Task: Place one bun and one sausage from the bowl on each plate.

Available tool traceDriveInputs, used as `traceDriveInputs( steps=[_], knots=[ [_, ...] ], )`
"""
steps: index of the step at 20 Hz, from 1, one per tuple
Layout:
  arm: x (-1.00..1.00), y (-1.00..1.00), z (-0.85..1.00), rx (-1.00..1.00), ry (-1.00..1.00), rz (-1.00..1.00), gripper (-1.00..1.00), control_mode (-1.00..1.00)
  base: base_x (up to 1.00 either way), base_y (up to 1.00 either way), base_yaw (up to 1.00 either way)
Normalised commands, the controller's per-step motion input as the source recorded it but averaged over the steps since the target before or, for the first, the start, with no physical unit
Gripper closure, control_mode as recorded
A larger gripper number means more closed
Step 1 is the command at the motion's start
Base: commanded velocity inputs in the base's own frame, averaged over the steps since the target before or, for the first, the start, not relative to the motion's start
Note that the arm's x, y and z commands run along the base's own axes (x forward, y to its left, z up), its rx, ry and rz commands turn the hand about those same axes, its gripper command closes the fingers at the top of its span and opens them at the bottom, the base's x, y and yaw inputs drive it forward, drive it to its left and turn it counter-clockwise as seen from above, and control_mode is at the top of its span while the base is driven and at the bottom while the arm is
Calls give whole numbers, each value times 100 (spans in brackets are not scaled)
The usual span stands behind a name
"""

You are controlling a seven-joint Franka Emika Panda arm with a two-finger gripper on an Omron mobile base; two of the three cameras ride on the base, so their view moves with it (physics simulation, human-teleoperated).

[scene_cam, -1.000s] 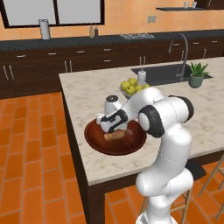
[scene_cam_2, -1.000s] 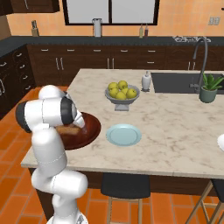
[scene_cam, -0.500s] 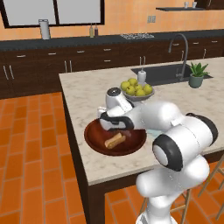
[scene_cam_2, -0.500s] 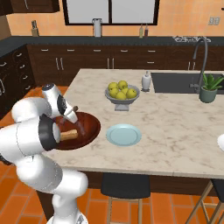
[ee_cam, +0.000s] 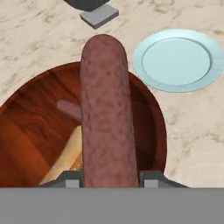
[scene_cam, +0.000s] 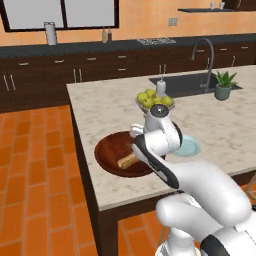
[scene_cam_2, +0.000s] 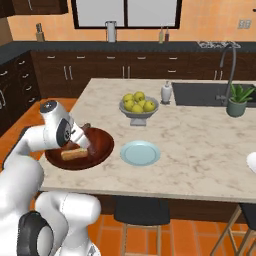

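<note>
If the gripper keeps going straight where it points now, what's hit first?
Probably the dark reddish-brown wooden bowl. The gripper, shut on the brown sausage, points down over the bowl; the sausage tip leads. Depth is unclear.

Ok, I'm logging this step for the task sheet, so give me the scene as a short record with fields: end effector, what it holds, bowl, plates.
end effector: shut on the reddish-brown sausage, above the bowl
bowl: wide dark reddish-brown wooden bowl near the counter's edge; a tan bun lies in it
pale blue round plate: bare, beside the bowl
other plate: a white rim at the right edge of the right base view
</note>
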Motion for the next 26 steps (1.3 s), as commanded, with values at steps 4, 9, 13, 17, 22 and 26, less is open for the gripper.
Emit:
traceDriveInputs(
  steps=[4, 9, 13, 17, 22, 26],
  knots=[
    [0, 0, 0, 0, 0, 0, 100, 100, -100, -100, 0],
    [0, 0, 0, 0, 0, 0, 100, 100, -70, -100, -14],
    [0, 0, 0, 0, 0, 0, 100, 100, 4, -100, -33],
    [0, 0, 0, 0, 0, 0, 100, 100, 91, -100, -24],
    [0, 0, 0, 0, 0, 0, 100, 100, 89, -100, -18],
    [0, 0, 0, 0, 0, 0, 100, 100, 93, -73, -7]
  ],
)
